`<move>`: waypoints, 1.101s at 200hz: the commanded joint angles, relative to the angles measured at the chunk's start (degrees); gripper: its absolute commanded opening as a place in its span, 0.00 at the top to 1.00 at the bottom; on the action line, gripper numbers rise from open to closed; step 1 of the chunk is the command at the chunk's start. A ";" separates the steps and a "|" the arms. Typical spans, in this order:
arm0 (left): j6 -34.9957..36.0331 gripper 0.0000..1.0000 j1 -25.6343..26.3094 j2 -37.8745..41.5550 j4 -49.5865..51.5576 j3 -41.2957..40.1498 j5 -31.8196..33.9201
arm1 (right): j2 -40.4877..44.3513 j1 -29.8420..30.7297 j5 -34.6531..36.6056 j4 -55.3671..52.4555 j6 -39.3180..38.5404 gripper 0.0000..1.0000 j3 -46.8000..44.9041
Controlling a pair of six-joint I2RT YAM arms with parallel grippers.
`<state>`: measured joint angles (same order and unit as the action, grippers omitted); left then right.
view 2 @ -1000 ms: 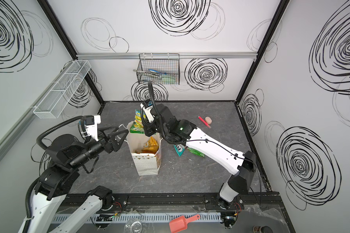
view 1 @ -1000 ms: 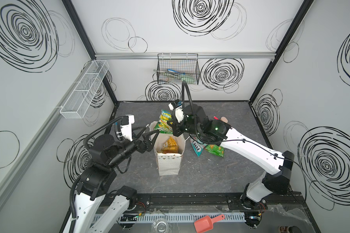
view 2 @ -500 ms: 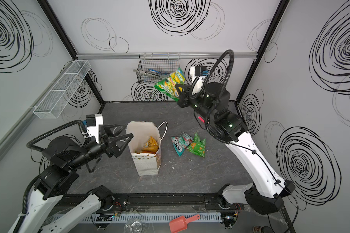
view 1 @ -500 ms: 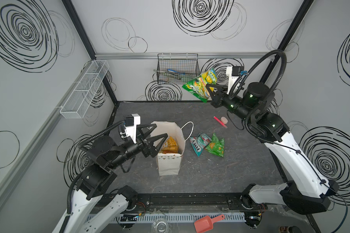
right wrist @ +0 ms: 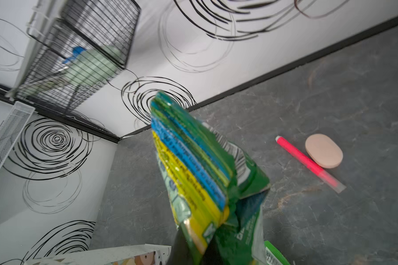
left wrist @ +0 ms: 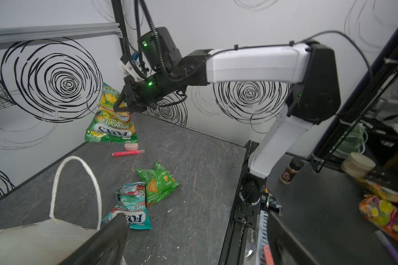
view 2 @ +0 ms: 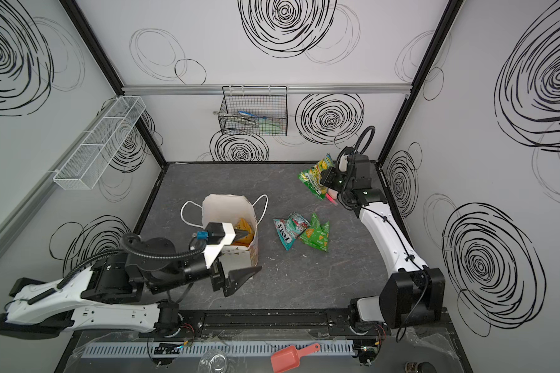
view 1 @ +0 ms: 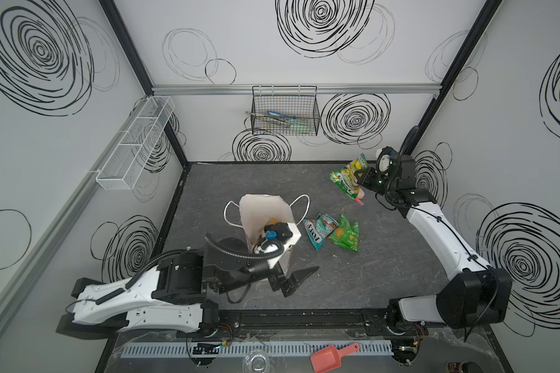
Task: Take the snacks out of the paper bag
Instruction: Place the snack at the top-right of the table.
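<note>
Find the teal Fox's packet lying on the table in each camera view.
Both top views: teal Fox's packet mid-table, between the paper bag and the green chip packet.
Left wrist: beyond the paper bag, against the green chip packet.
Right wrist: not in it.
Shared landmark: the red pen, visible in all four views.

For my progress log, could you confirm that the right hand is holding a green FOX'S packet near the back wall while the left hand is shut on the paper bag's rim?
Not quite: the left hand is open and grips nothing. It hovers high beside the paper bag, as both top views show. The right hand does hold the green FOX'S packet near the back wall.
</note>
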<state>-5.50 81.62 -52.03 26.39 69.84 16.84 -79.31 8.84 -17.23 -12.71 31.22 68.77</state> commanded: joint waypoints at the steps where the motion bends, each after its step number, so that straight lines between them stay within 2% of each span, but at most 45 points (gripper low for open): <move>1: 6.17 0.04 3.99 -3.24 2.41 2.78 12.24 | -1.85 -1.48 -4.68 9.22 2.15 1.00 -2.61; 34: 5.51 0.04 4.51 -3.98 1.04 2.34 11.09 | -8.41 -1.99 -6.35 11.03 2.15 1.00 -4.76; 78: 3.79 0.04 3.92 -4.02 2.28 2.74 14.62 | -17.80 -1.66 -11.37 8.35 1.67 1.00 -3.98; 111: 1.51 0.04 0.48 -5.12 4.13 3.10 11.84 | -22.30 -1.20 -13.42 9.17 1.82 0.91 -5.62; 129: 0.63 0.04 -1.05 -5.27 4.59 3.11 11.02 | -23.02 -1.02 -12.59 9.51 1.91 0.82 -6.81; 143: 0.25 0.04 -2.01 -5.02 4.72 3.02 10.39 | -23.17 -1.02 -11.42 9.46 1.76 0.70 -7.48; 173: -0.49 0.04 -3.99 -4.06 4.63 2.60 8.80 | -22.53 -1.08 -8.72 7.52 1.13 0.51 -7.68; 205: -1.37 0.04 -5.95 -2.32 4.05 2.58 8.43 | -17.92 -1.04 -3.49 5.30 1.01 0.29 -7.62; 220: -1.70 0.04 -7.20 -1.34 3.76 2.74 8.33 | -14.82 -1.04 -1.42 4.43 0.71 0.23 -7.21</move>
<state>-5.76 76.12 -55.64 32.10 71.02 25.85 -100.09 7.55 -23.62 -6.33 32.60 61.45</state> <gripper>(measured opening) 0.962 0.724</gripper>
